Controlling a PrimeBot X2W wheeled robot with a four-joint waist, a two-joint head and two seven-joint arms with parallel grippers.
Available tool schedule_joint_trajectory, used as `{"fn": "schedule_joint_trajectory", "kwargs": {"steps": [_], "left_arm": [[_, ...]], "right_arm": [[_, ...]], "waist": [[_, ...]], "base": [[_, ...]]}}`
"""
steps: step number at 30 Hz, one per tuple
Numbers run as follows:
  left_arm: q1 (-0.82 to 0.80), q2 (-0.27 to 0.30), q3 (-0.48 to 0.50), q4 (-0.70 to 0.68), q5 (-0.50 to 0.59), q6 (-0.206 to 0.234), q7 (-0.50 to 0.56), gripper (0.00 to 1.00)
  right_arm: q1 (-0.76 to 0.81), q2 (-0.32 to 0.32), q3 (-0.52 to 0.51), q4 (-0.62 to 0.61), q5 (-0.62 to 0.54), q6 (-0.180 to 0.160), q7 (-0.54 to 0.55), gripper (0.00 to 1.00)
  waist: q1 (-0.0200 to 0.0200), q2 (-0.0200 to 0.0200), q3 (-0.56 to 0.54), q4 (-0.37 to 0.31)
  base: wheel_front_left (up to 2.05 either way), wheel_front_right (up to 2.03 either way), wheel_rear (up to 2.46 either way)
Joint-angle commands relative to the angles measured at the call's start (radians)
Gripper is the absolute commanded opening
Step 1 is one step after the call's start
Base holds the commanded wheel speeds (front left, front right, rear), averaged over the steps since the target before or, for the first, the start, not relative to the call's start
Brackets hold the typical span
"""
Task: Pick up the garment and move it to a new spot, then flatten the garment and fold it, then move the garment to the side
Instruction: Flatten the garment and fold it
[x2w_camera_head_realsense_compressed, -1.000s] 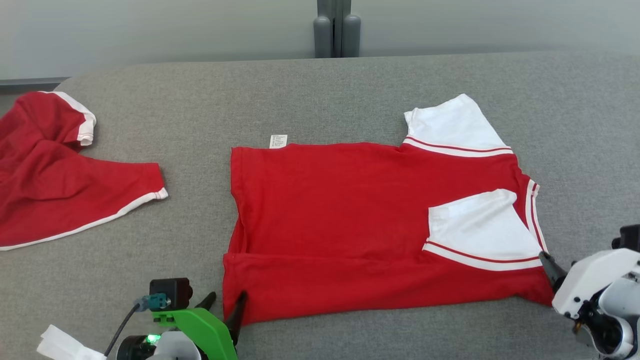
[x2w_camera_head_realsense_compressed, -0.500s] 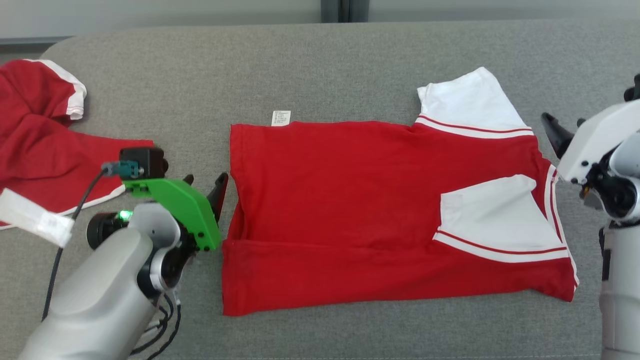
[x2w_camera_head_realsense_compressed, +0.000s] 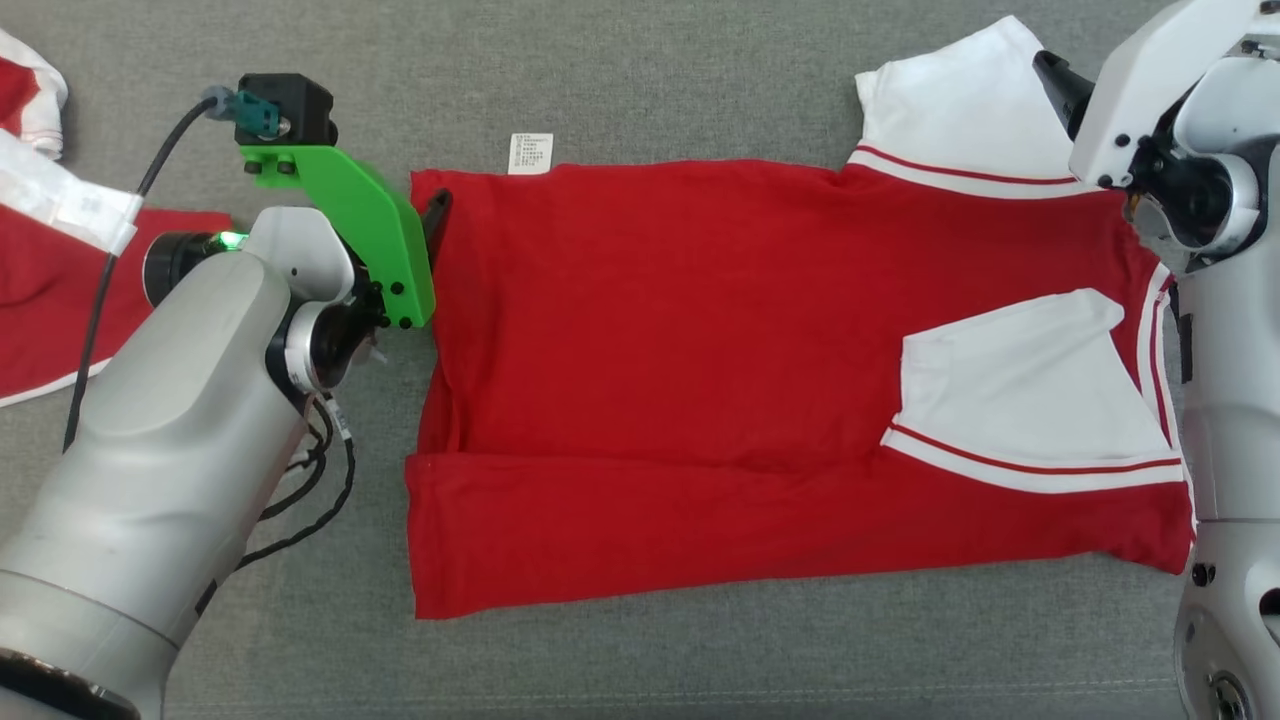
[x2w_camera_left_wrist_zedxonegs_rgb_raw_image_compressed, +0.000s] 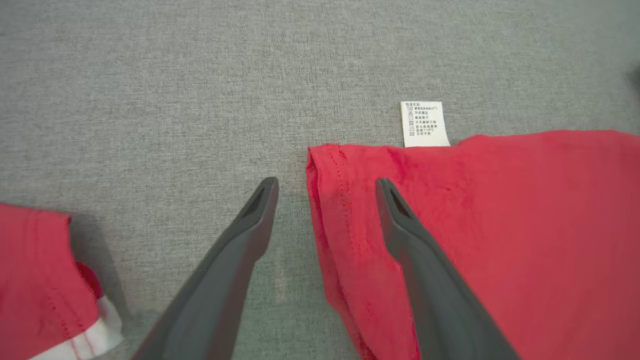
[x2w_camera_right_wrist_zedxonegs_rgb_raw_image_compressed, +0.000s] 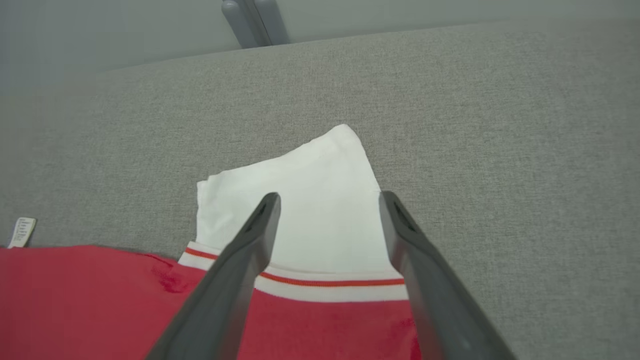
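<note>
Red with white sleeves, the shirt (x2w_camera_head_realsense_compressed: 700, 380) is lying flat on the grey table (x2w_camera_head_realsense_compressed: 640, 80), with one sleeve folded in over the red part. We are holding our left gripper (x2w_camera_left_wrist_zedxonegs_rgb_raw_image_compressed: 326, 184) wide open at the shirt's far left corner, near the little white tag (x2w_camera_left_wrist_zedxonegs_rgb_raw_image_compressed: 424, 124), with one finger over the table and one over the red cloth. Our right gripper (x2w_camera_right_wrist_zedxonegs_rgb_raw_image_compressed: 330, 196) is also standing wide open, over the far white sleeve (x2w_camera_right_wrist_zedxonegs_rgb_raw_image_compressed: 320, 165), and is gripping nothing.

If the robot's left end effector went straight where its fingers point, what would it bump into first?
Most likely the red shirt, at its corner by the white care label. The open left end effector straddles that edge. Depth is unclear.
</note>
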Motion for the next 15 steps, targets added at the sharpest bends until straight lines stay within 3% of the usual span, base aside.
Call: {"fn": "schedule_joint_trajectory", "kwargs": {"steps": [1, 11, 12, 13, 15], "left_arm": [[-0.026, 0.003, -0.009, 0.018, 0.014, -0.006, 0.009, 1.0], [-0.082, -0.031, -0.064, 0.105, 0.027, -0.076, 0.094, 1.0], [-0.084, -0.033, -0.07, 0.107, 0.033, -0.078, 0.095, 0.82], [-0.085, -0.038, -0.075, 0.109, 0.035, -0.081, 0.095, 0.49], [-0.087, -0.048, -0.081, 0.115, 0.041, -0.085, 0.088, 0.0]], "right_arm": [[-0.021, -0.003, 0.012, 0.019, -0.003, 0.0, -0.01, 1.0], [-0.111, -0.031, 0.084, 0.123, 0.027, 0.0, -0.063, 1.0], [-0.114, -0.034, 0.087, 0.127, 0.031, 0.0, -0.067, 1.0], [-0.118, -0.038, 0.091, 0.134, 0.035, 0.0, -0.072, 1.0], [-0.122, -0.047, 0.096, 0.145, 0.042, 0.0, -0.079, 1.0]], "waist": [[-0.0001, 0.0, 0.045, -0.018], [-0.0001, 0.0, 0.089, -0.023], [-0.0001, 0.0, 0.09, -0.022], [-0.0001, 0.0, 0.092, -0.021], [-0.0001, 0.0, 0.098, -0.018]], "base": [[0.0, 0.0, 0.0], [0.0, 0.0, 0.0], [0.0, 0.0, 0.0], [0.0, 0.0, 0.0], [0.0, 0.0, 0.0]]}}
